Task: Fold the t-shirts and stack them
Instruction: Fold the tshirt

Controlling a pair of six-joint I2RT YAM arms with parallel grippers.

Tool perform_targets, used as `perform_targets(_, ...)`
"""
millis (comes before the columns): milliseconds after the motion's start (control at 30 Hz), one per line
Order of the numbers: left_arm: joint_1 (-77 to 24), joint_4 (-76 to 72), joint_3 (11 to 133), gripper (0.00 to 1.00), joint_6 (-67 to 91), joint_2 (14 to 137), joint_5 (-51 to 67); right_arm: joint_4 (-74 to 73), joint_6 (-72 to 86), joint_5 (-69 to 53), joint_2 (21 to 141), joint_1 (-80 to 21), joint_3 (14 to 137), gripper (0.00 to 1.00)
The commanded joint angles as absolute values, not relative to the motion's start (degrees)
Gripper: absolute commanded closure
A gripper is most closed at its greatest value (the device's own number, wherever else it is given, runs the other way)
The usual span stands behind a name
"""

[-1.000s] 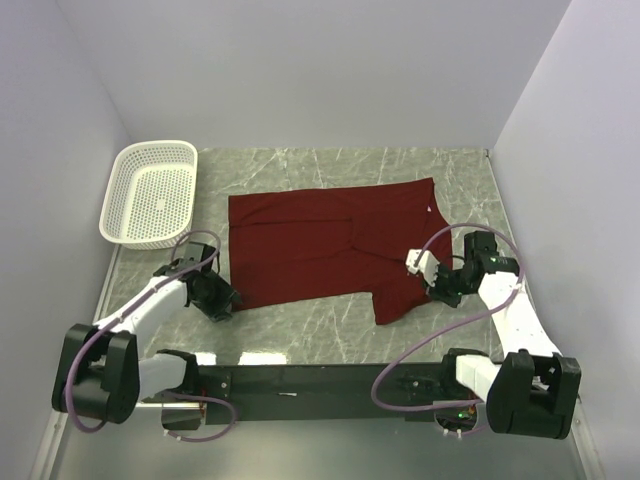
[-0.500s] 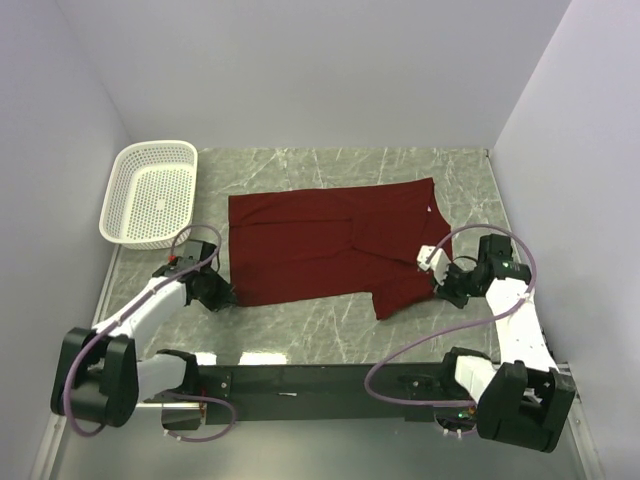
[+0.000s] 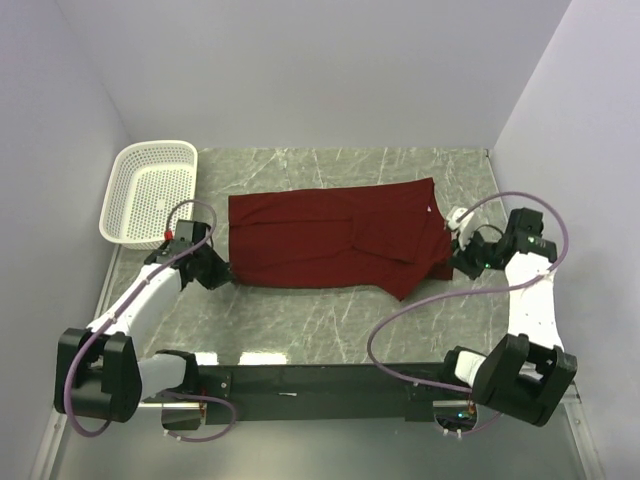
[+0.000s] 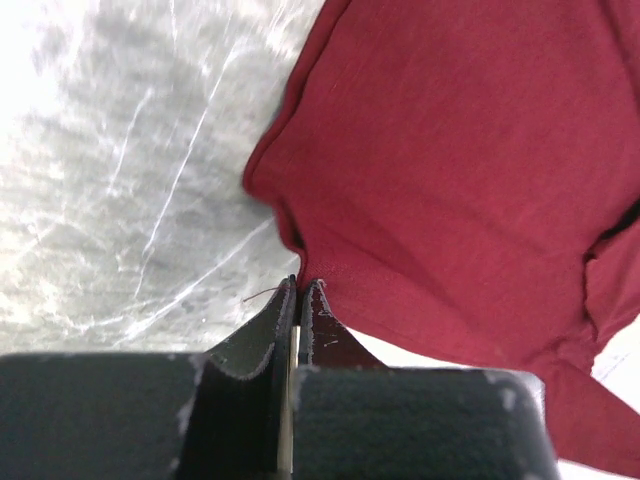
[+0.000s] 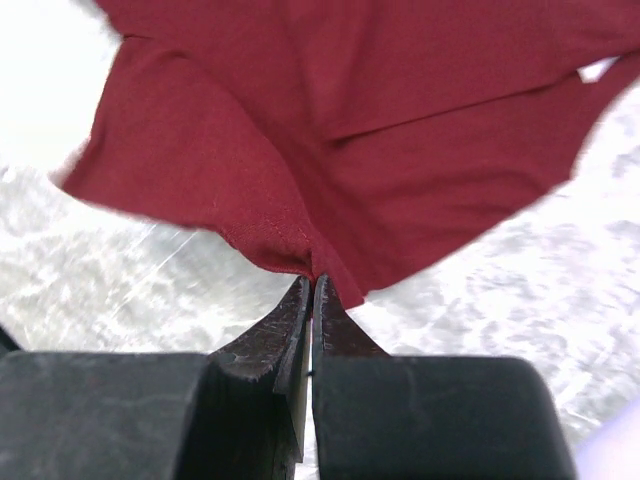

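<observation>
Pinching the maroon t-shirt (image 3: 320,240) partly folded on the table (image 3: 330,320), my left gripper (image 4: 300,286) and right gripper (image 5: 312,282) are clamped on thin edge folds; lifting unevenly could slip cloth free, skewing the fold

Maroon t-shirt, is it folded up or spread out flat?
Partly folded: the maroon t-shirt lies wide across the marble table, with its far side already doubled over.
</observation>
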State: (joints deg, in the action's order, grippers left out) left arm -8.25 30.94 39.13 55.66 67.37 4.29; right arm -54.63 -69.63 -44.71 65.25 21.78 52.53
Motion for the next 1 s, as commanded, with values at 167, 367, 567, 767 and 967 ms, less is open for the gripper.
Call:
perform_targets(167, -4.49, 29.71, 44.73, 1.0, 51.16, 71.36, 5.8, -53.09, -64.43, -49.13, 71.28, 26.36, 61.08, 1.0)
perform_targets(367, -4.31, 28.21, 48.16, 1.0, 49.4, 76.45, 7.47, -52.47, -62.67, -50.45, 74.18, 26.37, 63.1, 1.0)
perform_targets(567, -4.31, 28.3, 54.65, 1.0, 46.67, 82.25, 7.12, -48.52, -57.23, -49.92, 76.55, 26.46, 64.07, 1.0)
perform_targets(767, -4.31, 28.21, 59.4, 1.0, 44.56, 88.75, 7.56, -46.85, -53.62, -49.31, 79.45, 26.45, 65.04, 1.0)
perform_targets(967, -4.39, 28.3, 62.05, 1.0, 43.59, 92.37, 7.03, -44.39, -51.24, -48.52, 80.86, 26.37, 64.69, 1.0)
